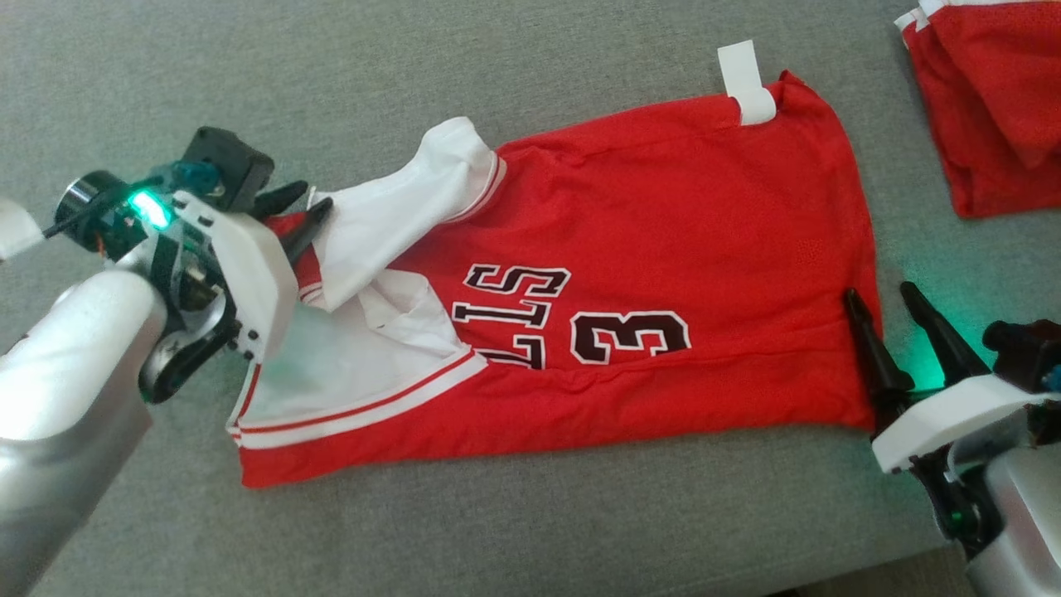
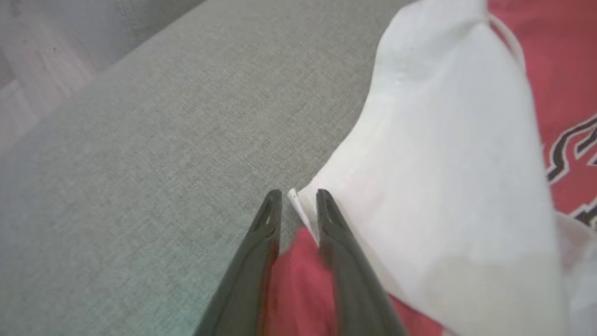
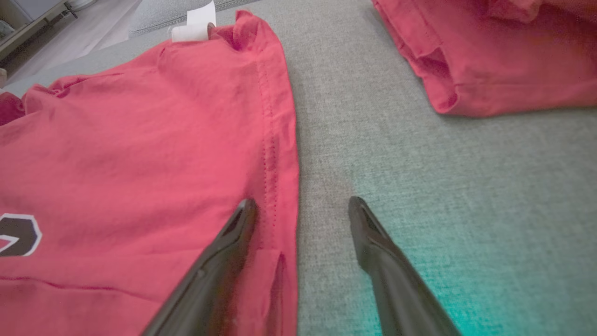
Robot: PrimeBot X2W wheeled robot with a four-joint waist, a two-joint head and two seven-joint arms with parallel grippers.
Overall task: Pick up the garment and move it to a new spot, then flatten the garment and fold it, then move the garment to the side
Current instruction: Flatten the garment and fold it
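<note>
Red jersey (image 1: 663, 207): black, white-edged number "3"; beside it letters "LLS", probably a partly hidden longer word.

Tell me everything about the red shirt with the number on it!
The red jersey is soft-looking cloth with white, red-striped sleeves, black lettering and a 3. It lies mostly flat on the grey fabric surface, one sleeve rumpled. The left gripper straddles that sleeve's edge; the open right gripper straddles its hem.

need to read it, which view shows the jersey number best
Head view: the whole 3 shows on the jersey. Right wrist view catches one edge of it; left wrist view gives nearby lettering, blurred.
</note>
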